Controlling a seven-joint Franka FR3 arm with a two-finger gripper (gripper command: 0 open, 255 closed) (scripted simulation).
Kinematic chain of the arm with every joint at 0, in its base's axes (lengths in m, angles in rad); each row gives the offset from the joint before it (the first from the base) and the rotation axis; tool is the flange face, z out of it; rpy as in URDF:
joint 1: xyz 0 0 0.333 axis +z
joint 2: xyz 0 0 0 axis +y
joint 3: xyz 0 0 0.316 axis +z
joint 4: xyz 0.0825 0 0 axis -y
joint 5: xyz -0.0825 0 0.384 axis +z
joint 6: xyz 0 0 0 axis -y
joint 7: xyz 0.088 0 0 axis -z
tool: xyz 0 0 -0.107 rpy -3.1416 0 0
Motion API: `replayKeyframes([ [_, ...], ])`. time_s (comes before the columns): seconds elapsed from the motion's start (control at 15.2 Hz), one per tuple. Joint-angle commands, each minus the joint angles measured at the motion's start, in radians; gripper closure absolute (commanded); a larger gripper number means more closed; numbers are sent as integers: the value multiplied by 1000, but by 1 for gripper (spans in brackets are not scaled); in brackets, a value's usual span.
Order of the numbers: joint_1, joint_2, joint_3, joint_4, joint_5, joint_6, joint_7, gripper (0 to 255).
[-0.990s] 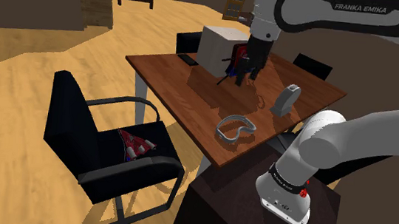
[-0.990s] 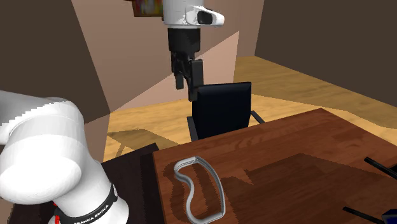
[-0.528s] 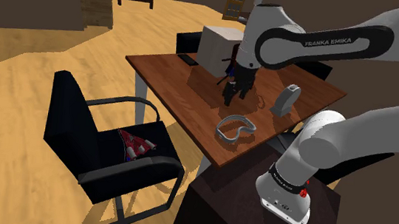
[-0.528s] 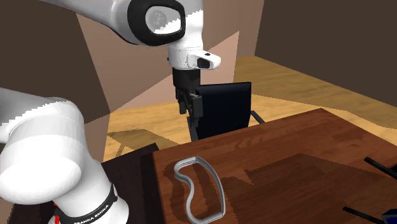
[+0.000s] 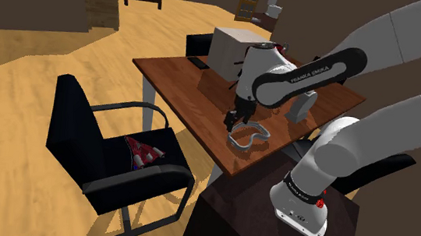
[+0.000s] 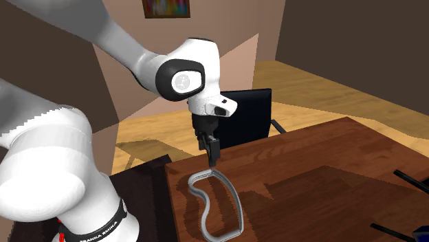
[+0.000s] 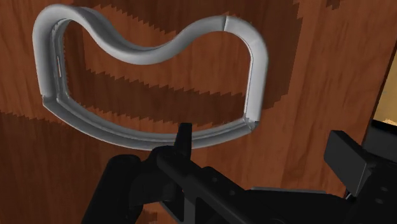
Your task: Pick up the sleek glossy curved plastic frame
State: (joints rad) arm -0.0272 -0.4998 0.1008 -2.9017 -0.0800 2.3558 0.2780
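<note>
Shoulder view, starting from its left: you see a black chair [image 5: 75, 125] on the wooden floor, with a small red and white thing [image 5: 143, 153] on its seat. Next comes the brown counter [image 5: 177, 75]. The grey curved frame [image 5: 265, 134] lies flat on the wood, near the counter's edge that is closest to the stand [image 5: 261, 235]. The black pincer [image 5: 231, 124] hangs over the frame's end at the view's left side and points down. Behind it stands a white box [image 5: 234, 49], and further right a grey upright piece [image 5: 305, 104].

In the wrist view the two fingers [image 7: 184, 132] stand apart, so the pincer is open and grips nothing. One thin fingertip is at the frame's long side; you cannot tell if it touches.
</note>
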Motion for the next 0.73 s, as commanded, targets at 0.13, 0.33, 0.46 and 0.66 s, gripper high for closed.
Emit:
replayKeyframes([
  [0.13,-33,140,28,-29,-44,173,57,0],
  [0.33,-47,197,36,-36,-65,236,76,0],
  [0.46,-59,237,43,-38,-83,278,92,0],
  [0.66,-77,291,53,-39,-115,332,118,0],
])
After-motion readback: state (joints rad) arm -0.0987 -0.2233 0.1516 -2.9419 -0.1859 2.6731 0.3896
